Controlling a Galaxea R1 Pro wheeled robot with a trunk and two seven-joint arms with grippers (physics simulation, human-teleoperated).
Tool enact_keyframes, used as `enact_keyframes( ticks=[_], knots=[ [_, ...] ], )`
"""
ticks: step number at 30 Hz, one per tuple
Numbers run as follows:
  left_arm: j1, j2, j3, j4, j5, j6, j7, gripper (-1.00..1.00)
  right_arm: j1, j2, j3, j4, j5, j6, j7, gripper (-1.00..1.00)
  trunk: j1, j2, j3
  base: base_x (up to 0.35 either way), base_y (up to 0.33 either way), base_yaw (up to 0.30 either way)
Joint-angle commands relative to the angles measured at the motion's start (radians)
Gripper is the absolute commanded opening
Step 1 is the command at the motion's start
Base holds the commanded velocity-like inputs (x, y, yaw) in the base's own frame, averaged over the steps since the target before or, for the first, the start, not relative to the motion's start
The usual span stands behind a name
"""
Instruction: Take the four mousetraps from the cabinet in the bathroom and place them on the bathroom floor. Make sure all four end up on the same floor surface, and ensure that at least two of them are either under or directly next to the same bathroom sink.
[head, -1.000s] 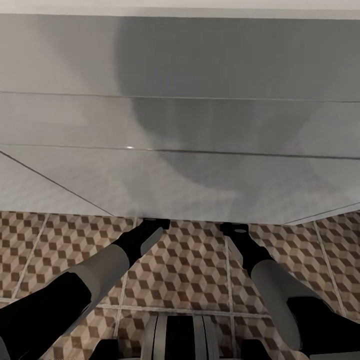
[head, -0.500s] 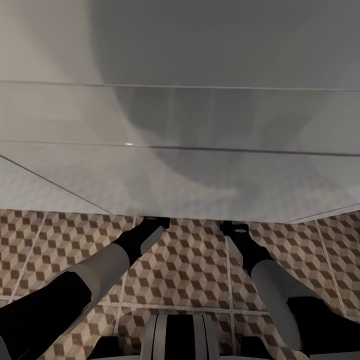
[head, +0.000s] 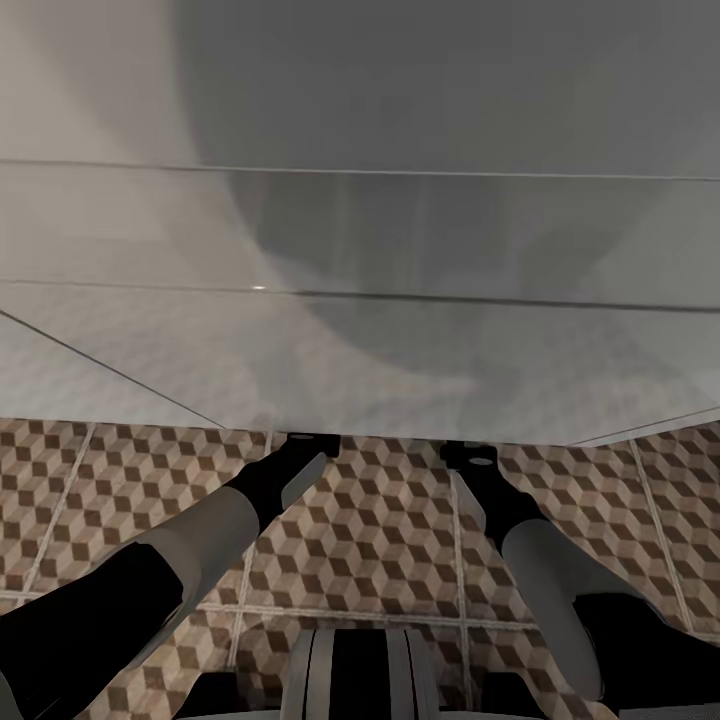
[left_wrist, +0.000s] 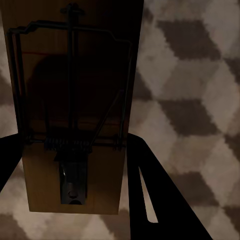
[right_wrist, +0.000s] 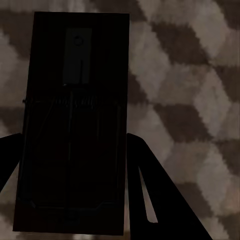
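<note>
1. Head view: both arms reach forward over the bathroom floor (head: 380, 520), which is tiled in a brown, beige and white cube pattern with pale grout lines. The ends of both arms pass under the lower edge of a large pale grey surface (head: 400, 330), which hides both grippers from this view.
2. The grey surface has thin horizontal seams and a broad round shadow on it. What it belongs to cannot be told.
3. Left wrist view: the left gripper (left_wrist: 72, 155) has a mousetrap (left_wrist: 75, 110) between its two dark fingers (left_wrist: 160, 200). The fingers sit at the board's two long edges, closed only as far as the board's width. The board is a brown wooden rectangle carrying a wire frame, a coil spring and a small metal tab.
4. Right wrist view: the right gripper (right_wrist: 72, 150) has a second mousetrap (right_wrist: 75, 120) between its fingers (right_wrist: 160, 200) in the same manner. This board is in deep shadow; a pale metal tab and the spring are just visible.
5. In both wrist views, the cube-pattern floor lies behind the trap. Whether either trap touches the floor cannot be told.
</note>
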Motion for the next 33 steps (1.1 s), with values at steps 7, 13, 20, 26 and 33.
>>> enact_keyframes(
  ticks=[7,13,20,26,33],
  knots=[
    [-0.005,-0.005,0.0,0.0,-0.002,0.006,-0.002,-1.0,-0.036,-0.006,-0.003,0.033,-0.012,0.08,-0.013,-1.0,0.0,0.0,0.0,0.0,0.0,0.0],
    [-0.014,-0.006,0.0,0.002,-0.001,0.007,-0.002,-1.0,-0.127,-0.01,-0.006,0.105,-0.017,0.162,-0.021,-1.0,0.0,0.0,0.0,0.0,0.0,0.0],
    [-0.026,-0.004,0.001,0.011,0.0,0.009,-0.001,-1.0,-0.165,-0.004,-0.007,0.147,-0.015,0.171,-0.022,-1.0,0.0,0.0,0.0,0.0,0.0,0.0],
    [-0.03,-0.005,0.002,0.011,0.0,0.011,-0.001,-1.0,-0.168,-0.002,-0.007,0.15,-0.014,0.17,-0.022,-1.0,0.0,0.0,0.0,0.0,0.0,0.0],
    [-0.034,-0.004,0.002,0.013,0.0,0.01,-0.001,-1.0,-0.168,-0.001,-0.006,0.151,-0.014,0.169,-0.022,-1.0,0.0,0.0,0.0,0.0,0.0,0.0]
  ],
)
